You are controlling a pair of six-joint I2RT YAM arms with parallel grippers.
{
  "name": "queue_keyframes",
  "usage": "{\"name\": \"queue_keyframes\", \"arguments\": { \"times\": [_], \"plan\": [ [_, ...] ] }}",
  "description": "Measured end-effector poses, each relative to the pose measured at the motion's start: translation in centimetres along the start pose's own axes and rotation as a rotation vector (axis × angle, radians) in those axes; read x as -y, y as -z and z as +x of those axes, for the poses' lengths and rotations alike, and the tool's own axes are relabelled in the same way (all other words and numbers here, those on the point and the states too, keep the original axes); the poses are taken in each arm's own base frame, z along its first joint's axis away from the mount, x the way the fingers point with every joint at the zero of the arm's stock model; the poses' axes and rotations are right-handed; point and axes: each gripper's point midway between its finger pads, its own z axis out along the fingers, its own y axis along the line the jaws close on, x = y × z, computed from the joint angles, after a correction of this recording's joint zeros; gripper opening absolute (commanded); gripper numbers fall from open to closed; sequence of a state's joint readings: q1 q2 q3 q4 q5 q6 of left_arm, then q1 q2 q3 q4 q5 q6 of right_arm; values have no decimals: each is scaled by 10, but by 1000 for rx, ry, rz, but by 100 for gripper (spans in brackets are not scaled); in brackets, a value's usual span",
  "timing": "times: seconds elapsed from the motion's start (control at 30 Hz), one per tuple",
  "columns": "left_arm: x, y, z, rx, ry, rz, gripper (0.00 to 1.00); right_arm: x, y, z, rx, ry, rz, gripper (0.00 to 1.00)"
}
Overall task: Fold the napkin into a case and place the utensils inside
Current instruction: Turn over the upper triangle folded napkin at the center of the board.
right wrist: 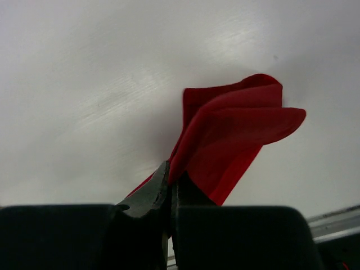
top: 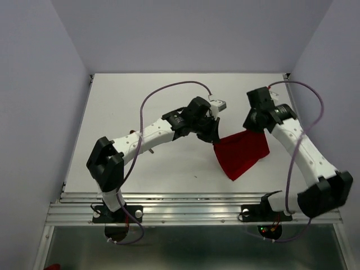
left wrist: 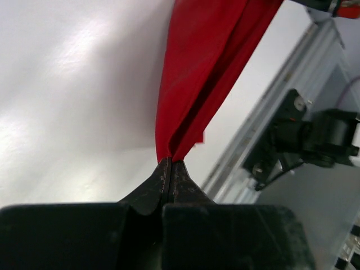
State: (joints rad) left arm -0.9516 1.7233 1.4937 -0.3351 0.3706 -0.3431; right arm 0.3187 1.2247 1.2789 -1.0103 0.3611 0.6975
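While both arms were stretched out over the white table [top: 140, 107], the red napkin [top: 243, 154] sat a bit right of centre in the overhead view, strung between them. It made a rough triangle, with its point aimed at the lower edge of the frame. The left claw [top: 214, 139] had its tips pinched tight on the napkin's upper left corner. The right claw [top: 256, 129] was doing the same thing at the upper right corner, so the cloth's top edge ran straight from one claw to the other. Couldn't really tell from above whether the bottom tip was resting on the table or hanging just off it. In the left wrist view the left claw [left wrist: 170, 166] was closed hard, with no gap between the jaws. The napkin [left wrist: 197, 73] shot up from the tips toward the top of the frame as a tight folded band with a few creases running along it. The metal rail [left wrist: 292, 90] at the table edge ran down the right side of that shot. The right wrist view had the right claw [right wrist: 169, 173] clamped on a corner too. There the napkin [right wrist: 233, 140] was bunched into a couple of soft, rounded layers just up and right of the tips, with bare table behind it. Purple cables [top: 169, 90] looped over both arms in the upper half of the overhead frame.
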Motion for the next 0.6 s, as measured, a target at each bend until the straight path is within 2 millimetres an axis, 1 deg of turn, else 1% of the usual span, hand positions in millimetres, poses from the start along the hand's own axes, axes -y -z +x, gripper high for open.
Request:
{"name": "queue_keyframes", "arguments": {
  "times": [0.03,0.07,0.1,0.13,0.17,0.2,0.23,0.3,0.33,0.43,0.6],
  "plan": [
    [-17,-1,-2,7,16,-14,0,-11,-17,1,-31,32,8,1],
    [-41,-1,-5,20,34,-40,0,-28,-44,3,-73,69,10,1],
    [-52,-1,-6,26,42,-54,0,-39,-56,1,-85,83,0,1],
    [-72,-1,-6,33,57,-77,0,-51,-78,6,-121,108,2,1],
    [-85,-2,-5,39,70,-94,0,-65,-98,9,-152,127,-11,1],
    [-95,-2,-4,44,79,-105,0,-74,-112,13,-176,142,-21,1],
    [-108,-2,-1,50,91,-120,0,-88,-130,20,-216,164,-38,1],
    [-123,-2,4,55,108,-137,0,-102,-146,28,-254,188,-66,1],
    [-127,-2,6,53,114,-141,0,-110,-154,34,-278,208,-78,1],
    [-134,-4,12,48,121,-149,0,-123,-163,39,-301,237,-108,1],
    [-138,-8,17,55,113,-148,0,-134,-166,36,-307,259,-145,1]
  ]
}}
